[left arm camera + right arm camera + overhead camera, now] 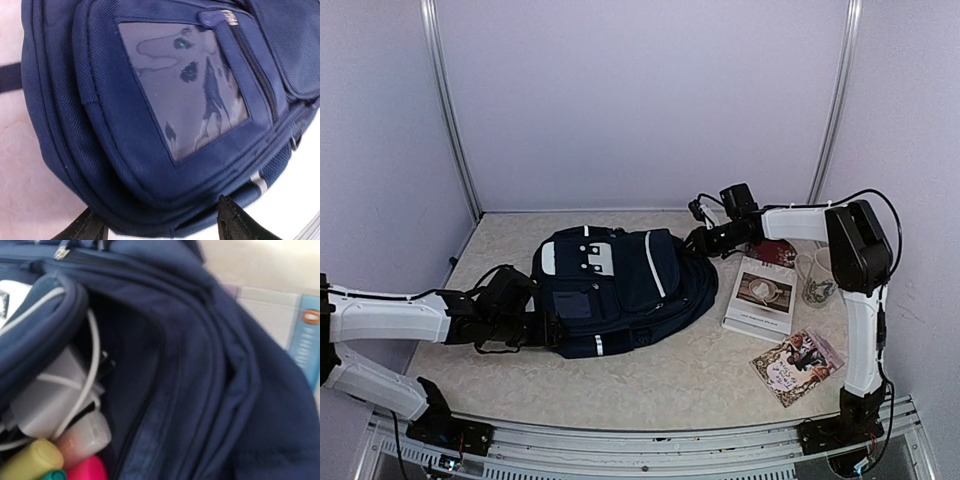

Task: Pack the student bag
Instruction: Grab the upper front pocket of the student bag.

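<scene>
The student bag [620, 285] is a dark navy backpack with white patches, lying flat in the middle of the table. My left gripper [550, 330] is at its near left edge. In the left wrist view the gripper [162, 231] is open, its black fingertips [240, 222] standing either side of the bag's rounded edge [150, 200]. My right gripper [705, 240] is against the bag's far right edge, and its fingers are hidden. The right wrist view shows an open compartment [125, 365] holding a white charger with cable [55, 390] and highlighters [30, 462].
A white book with a coffee-cup cover [760, 295] lies right of the bag. A mug [817, 278] stands beside it. A picture booklet [798, 366] lies near the front right. A dark red item [778, 250] sits behind the book.
</scene>
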You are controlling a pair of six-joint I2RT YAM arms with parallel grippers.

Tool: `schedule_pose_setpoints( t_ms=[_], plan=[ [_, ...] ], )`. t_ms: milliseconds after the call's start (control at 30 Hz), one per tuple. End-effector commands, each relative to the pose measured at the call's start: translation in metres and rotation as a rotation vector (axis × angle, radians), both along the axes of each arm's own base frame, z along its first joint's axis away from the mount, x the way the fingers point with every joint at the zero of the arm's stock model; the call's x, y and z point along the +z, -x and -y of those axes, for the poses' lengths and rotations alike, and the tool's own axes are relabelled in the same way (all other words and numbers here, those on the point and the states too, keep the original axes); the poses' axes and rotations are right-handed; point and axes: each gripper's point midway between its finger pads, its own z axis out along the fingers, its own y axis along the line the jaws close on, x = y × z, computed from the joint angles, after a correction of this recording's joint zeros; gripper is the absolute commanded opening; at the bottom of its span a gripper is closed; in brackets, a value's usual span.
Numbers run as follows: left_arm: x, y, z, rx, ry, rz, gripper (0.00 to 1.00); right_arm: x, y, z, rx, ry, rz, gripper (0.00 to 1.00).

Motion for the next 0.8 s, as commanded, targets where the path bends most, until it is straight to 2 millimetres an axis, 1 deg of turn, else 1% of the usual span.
schedule_pose_setpoints(
  t_ms=[0,67,133,167,200,300,333,367,433,500,600,700,767],
  plan=[
    [0.055,-0.004,0.006,0.005,-0.037,0.144,0.72,0.042,-0.009,0.038,-0.111,0.03,0.112,0.35],
    [0.076,-0.012,0.006,0.014,-0.058,0.205,0.72,0.047,-0.007,0.064,-0.196,0.125,0.145,0.39],
    [0.087,-0.02,0.006,0.025,-0.083,0.238,0.72,0.055,0.004,0.081,-0.252,0.204,0.176,0.46],
    [0.089,-0.023,0.007,0.025,-0.093,0.246,0.73,0.06,0.015,0.084,-0.274,0.233,0.196,0.48],
    [0.088,-0.024,0.009,0.021,-0.102,0.244,0.75,0.061,0.026,0.088,-0.295,0.259,0.209,0.49],
    [0.087,-0.029,0.016,0.004,-0.105,0.258,0.86,0.065,0.064,0.093,-0.342,0.316,0.231,0.51],
    [0.088,-0.032,0.019,-0.002,-0.108,0.272,0.88,0.065,0.078,0.089,-0.344,0.319,0.23,0.51],
    [0.093,-0.036,0.023,-0.01,-0.105,0.295,0.89,0.064,0.093,0.08,-0.329,0.317,0.225,0.51],
    [0.102,-0.047,0.031,-0.025,-0.123,0.338,0.9,0.064,0.122,0.058,-0.295,0.297,0.217,0.51],
    [0.112,-0.06,0.039,-0.032,-0.135,0.383,0.91,0.059,0.145,0.035,-0.254,0.292,0.188,0.52],
    [0.117,-0.073,0.057,-0.071,-0.115,0.424,0.92,0.047,0.172,0.008,-0.232,0.279,0.146,0.51],
    [0.113,-0.081,0.071,-0.095,-0.091,0.43,0.92,0.036,0.194,-0.026,-0.187,0.232,0.13,0.49],
    [0.106,-0.083,0.077,-0.108,-0.085,0.419,0.93,0.027,0.201,-0.045,-0.162,0.219,0.105,0.49]
  ],
)
